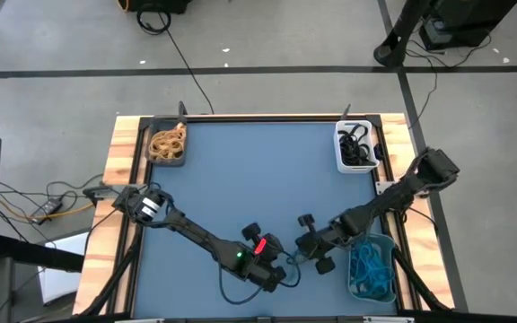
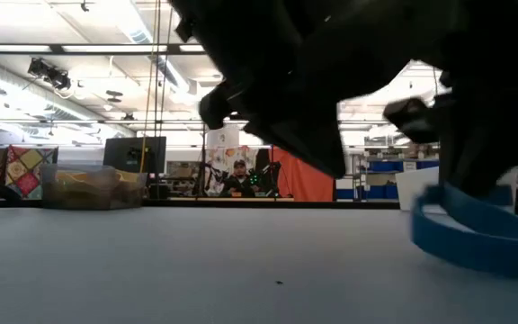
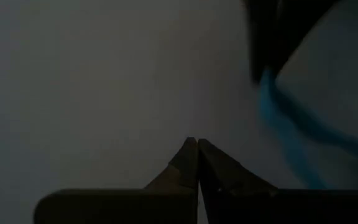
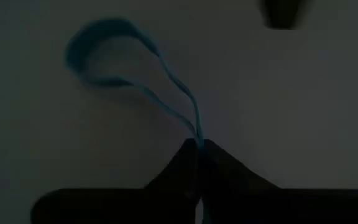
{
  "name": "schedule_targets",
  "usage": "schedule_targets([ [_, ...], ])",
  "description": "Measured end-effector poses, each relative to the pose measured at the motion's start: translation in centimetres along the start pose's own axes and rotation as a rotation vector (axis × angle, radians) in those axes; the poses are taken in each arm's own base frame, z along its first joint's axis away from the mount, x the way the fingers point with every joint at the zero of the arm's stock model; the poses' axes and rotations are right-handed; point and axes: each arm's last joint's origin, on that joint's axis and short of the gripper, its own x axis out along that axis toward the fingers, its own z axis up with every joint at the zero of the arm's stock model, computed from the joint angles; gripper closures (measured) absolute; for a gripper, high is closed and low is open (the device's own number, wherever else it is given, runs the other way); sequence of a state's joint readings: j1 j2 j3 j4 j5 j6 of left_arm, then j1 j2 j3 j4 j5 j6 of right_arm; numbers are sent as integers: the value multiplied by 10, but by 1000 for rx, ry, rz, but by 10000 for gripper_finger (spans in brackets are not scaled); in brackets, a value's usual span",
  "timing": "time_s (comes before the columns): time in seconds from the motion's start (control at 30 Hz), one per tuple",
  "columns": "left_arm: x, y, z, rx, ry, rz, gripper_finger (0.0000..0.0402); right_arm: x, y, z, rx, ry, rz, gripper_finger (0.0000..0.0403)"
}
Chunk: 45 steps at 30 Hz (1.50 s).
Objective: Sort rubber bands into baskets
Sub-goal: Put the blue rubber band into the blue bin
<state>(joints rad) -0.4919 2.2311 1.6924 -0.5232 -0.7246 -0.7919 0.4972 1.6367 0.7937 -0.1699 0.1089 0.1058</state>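
The right tool (image 4: 197, 144) is pinched shut on one end of a blue rubber band (image 4: 114, 56); the loop trails away from its tips, held above the table (image 1: 258, 179); the blue-filled basket (image 1: 372, 269) sits just beside this arm; the left tool (image 3: 197, 144), closed and empty, waits nearby.

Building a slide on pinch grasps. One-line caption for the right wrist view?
Right gripper shut on a thin blue rubber band, its loop held above the blue table mat.
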Motion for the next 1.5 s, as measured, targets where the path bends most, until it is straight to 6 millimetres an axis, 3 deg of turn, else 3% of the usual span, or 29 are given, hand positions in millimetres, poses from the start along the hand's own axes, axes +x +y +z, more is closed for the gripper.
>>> schedule_targets([
  [0.4,-1,6,-6,-11,37,63,389,-94,13,-22,61,55,-131,390],
  [0.63,-1,7,-6,-11,31,68,389,-146,19,-48,228,121,49,390],
  [0.8,-1,6,-5,-13,29,66,389,-170,27,-65,310,211,200,390],
  [0.93,-1,5,-4,-24,21,58,389,-177,36,-72,322,232,232,390],
  [1.13,-1,5,-4,-28,18,54,389,-172,53,-78,319,321,242,390],
  [1.33,-1,5,-4,-27,18,55,389,-158,72,-85,290,459,218,390],
  [1.5,-1,5,-4,-28,18,55,389,-138,90,-82,150,468,246,387],
])
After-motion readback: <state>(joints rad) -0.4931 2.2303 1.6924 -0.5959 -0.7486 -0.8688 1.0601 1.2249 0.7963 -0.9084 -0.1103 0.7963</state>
